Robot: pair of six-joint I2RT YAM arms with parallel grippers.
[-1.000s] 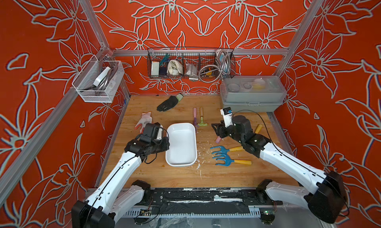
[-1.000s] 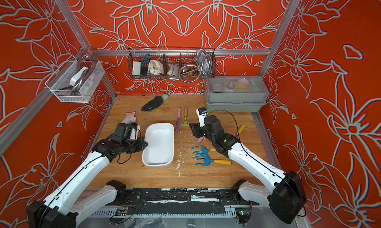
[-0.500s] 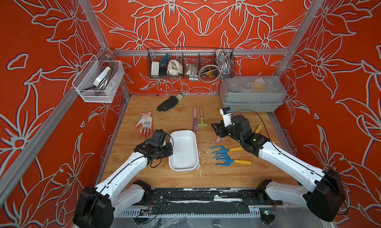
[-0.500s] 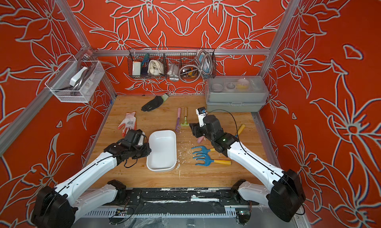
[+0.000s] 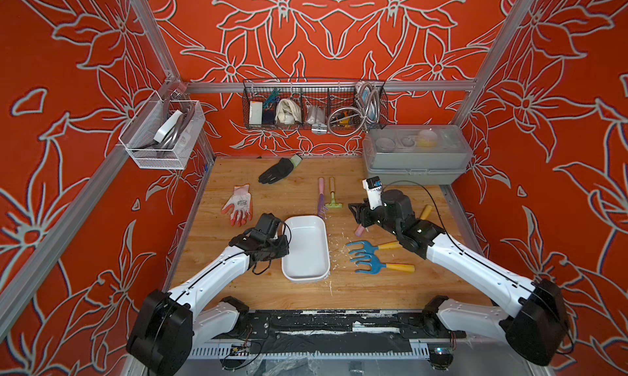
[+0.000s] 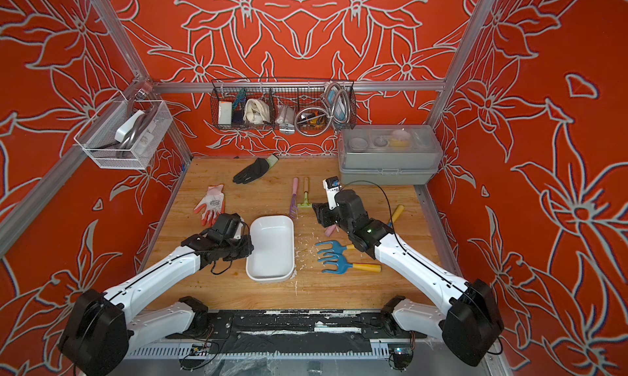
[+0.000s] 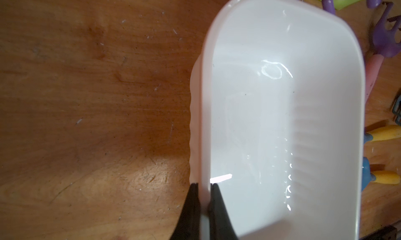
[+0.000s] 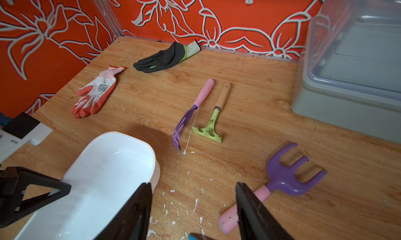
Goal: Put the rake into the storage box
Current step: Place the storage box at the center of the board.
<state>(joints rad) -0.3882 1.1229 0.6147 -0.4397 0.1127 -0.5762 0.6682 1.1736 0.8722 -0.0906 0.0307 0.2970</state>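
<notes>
Several hand rakes lie on the table (image 5: 373, 289); none is in the storage box (image 5: 306, 252) yet. The box sits mid-table, nearer the front edge, and is empty.

Left gripper (image 7: 203, 184) is pinching the box's long wall on the left-edge side, 1 finger inside and 1 outside. It has been shifting the box and setting it down, and is likely about to let go.

Right gripper (image 8: 193, 185) is spread and holds nothing. It hovers by the pink handle of the purple rake (image 8: 288, 176), which lies flat between the box and the right edge. It is probably lining up a grasp.

2 blue rakes (image 5: 367, 267) lie side by side nearer the front edge.

Writing: none readable. The white-orange glove (image 8: 95, 93) carries a dark print, too small to make out.
</notes>
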